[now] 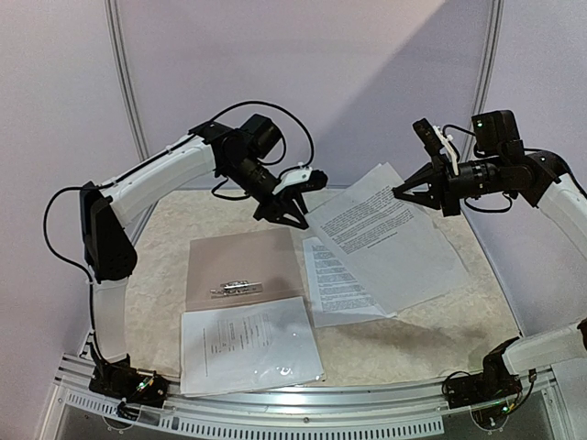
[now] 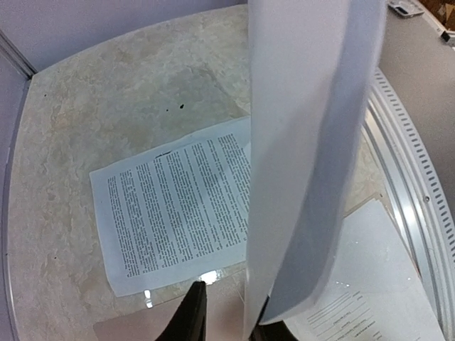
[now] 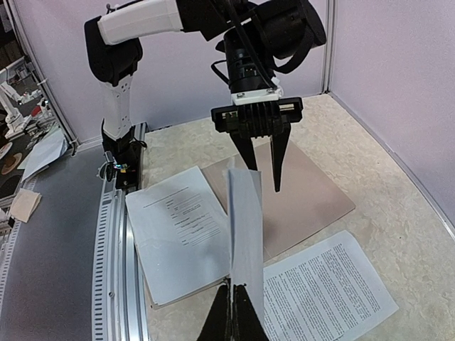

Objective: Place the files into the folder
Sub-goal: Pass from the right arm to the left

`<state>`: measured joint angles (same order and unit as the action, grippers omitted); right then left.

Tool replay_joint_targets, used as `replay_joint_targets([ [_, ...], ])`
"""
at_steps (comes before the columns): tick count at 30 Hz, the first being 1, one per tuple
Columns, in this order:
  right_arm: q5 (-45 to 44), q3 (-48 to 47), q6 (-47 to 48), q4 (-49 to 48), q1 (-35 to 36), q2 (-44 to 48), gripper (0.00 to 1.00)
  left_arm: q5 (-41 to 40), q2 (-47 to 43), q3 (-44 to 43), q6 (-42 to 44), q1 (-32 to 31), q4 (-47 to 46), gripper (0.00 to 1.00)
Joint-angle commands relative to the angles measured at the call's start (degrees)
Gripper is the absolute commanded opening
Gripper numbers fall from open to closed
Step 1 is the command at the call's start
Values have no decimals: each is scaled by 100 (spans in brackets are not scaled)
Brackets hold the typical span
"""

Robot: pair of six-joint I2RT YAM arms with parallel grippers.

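My right gripper (image 3: pixel 233 302) is clamped on one end of a thin white printed sheet (image 1: pixel 390 234) whose short side runs across to my left gripper (image 3: pixel 261 177), its jaws slightly apart around the far corner (not squeezing, I judge). The flat taupe folder (image 1: pixel 240 257) lies on the table below and left of it, nearer the left arm, half-covered by a glossy sleeved page (image 1: pixel 249 346).

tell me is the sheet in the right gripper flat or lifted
Lifted: the right gripper is shut on one edge of the sheet, holding it up off the table there; its lower edge: cannot tell.
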<state>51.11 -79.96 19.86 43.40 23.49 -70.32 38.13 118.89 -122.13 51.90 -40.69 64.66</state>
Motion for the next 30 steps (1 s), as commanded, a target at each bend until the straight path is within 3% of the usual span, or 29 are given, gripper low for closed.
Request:
replay_joint_targets([
  [1,96,-125,49,88,-45,106,0,233,206,-215,210,78,207,23],
  [11,68,-135,53,115,-53,133,0,278,241,-322,341,78,303,25],
  [18,58,-86,15,49,-51,102,0,701,117,-495,-96,-153,437,32],
  [30,87,35,-56,-106,-54,107,0,733,206,-777,-537,-557,293,23],
])
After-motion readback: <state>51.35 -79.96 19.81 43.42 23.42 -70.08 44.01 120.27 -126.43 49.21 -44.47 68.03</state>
